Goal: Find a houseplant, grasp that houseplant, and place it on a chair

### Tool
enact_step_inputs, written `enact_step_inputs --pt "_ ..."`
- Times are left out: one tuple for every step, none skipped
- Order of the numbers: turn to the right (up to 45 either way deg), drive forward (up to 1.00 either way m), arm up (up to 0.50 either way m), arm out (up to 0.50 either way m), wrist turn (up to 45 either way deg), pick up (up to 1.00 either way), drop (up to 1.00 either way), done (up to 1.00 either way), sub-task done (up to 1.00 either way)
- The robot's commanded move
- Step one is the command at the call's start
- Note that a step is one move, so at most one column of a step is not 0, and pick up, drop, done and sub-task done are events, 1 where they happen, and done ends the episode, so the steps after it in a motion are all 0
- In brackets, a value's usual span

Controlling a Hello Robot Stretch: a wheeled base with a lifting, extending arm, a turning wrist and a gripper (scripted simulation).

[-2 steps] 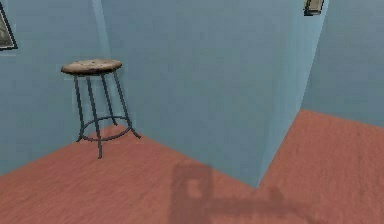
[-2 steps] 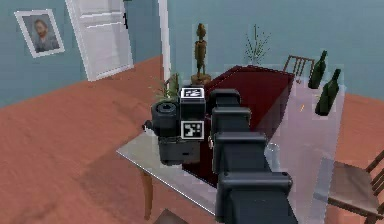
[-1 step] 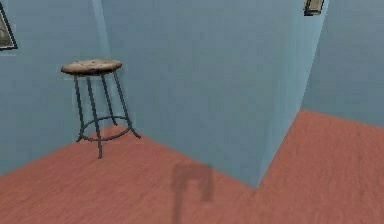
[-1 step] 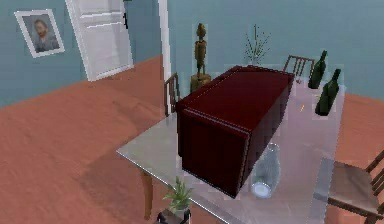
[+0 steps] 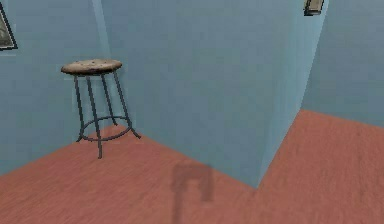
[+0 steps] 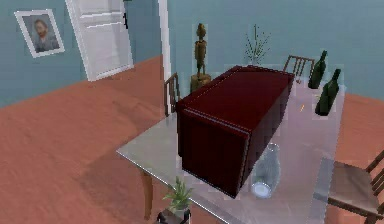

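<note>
Ahead of me a stool (image 5: 92, 68) stands on the red floor (image 5: 330, 170) by a blue wall (image 5: 190, 70), with a picture (image 5: 6, 28) at the forward view's upper left. In the arm side view a glass table (image 6: 150, 150) bears a long dark red box (image 6: 235, 115), a clear vase (image 6: 265, 172) beside it, and two bottles (image 6: 329, 93). Beyond I see a statue (image 6: 201, 55), a white door (image 6: 100, 35) and a portrait (image 6: 40, 32).

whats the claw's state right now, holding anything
claw: cannot be told
</note>
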Motion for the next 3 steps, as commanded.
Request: enact_step_inputs --pt "0.0 0.0 0.0 0.0 0.0 0.0 1.0 0.0 0.0" --pt "0.0 0.0 0.1 0.0 0.0 0.0 0.0 0.0 0.0" --pt "0.0 0.0 0.0 -0.08 0.0 0.0 0.0 0.0 0.0"
